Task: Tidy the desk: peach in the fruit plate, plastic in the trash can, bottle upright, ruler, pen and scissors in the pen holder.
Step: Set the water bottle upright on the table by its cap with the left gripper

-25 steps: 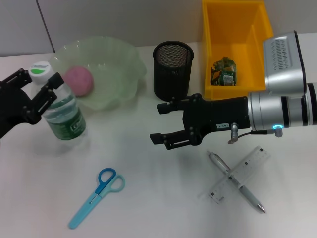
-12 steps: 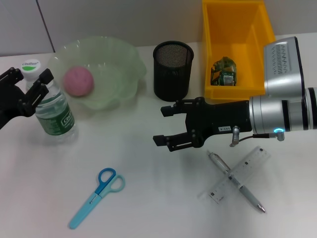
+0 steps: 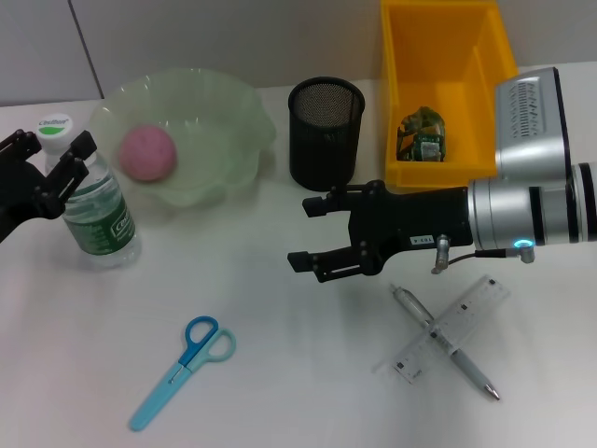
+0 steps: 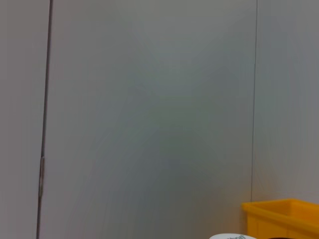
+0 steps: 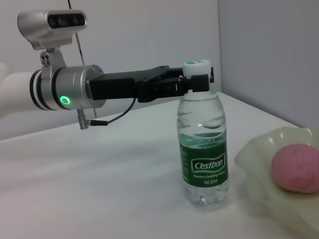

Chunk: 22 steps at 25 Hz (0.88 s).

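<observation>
The clear water bottle (image 3: 96,207) with a green label stands upright on the table at the left. My left gripper (image 3: 48,154) is shut on its neck just under the white cap; the right wrist view shows this grip (image 5: 197,82) on the bottle (image 5: 204,154). My right gripper (image 3: 298,233) is open and empty, low over the table middle, left of the pen (image 3: 476,373) and the clear ruler (image 3: 480,303), which lie crossed. The blue scissors (image 3: 182,369) lie at the front left. The pink peach (image 3: 147,152) sits in the green plate (image 3: 233,121).
The black mesh pen holder (image 3: 325,131) stands behind my right gripper. The yellow bin (image 3: 448,56) at the back right holds a crumpled plastic wrapper (image 3: 424,135). The plate rim (image 5: 259,159) is close to the bottle's right side.
The left gripper has swung the bottle from tilted to upright and moved it left, away from the plate. The right gripper has hardly moved.
</observation>
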### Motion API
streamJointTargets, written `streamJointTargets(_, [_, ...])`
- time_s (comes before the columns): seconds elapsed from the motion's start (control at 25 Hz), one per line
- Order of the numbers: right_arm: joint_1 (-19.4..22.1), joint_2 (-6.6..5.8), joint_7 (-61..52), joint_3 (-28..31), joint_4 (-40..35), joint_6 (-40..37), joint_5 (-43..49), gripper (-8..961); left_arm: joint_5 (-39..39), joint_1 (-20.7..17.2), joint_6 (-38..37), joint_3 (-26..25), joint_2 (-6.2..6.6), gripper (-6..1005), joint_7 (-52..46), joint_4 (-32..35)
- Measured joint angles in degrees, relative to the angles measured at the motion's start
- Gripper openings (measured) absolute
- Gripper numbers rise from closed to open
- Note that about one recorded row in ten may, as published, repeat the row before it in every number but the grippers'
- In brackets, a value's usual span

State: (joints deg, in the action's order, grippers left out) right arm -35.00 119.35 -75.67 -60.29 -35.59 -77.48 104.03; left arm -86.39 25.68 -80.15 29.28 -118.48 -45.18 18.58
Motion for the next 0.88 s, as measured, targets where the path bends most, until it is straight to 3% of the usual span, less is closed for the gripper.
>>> streamJointTargets(0.88, [-0.34,0.0,0.0,0.27,-0.28,-0.04,0.03,814,-0.01,0.24,1.25,0.61,-0.18,498,0.1,-0.04])
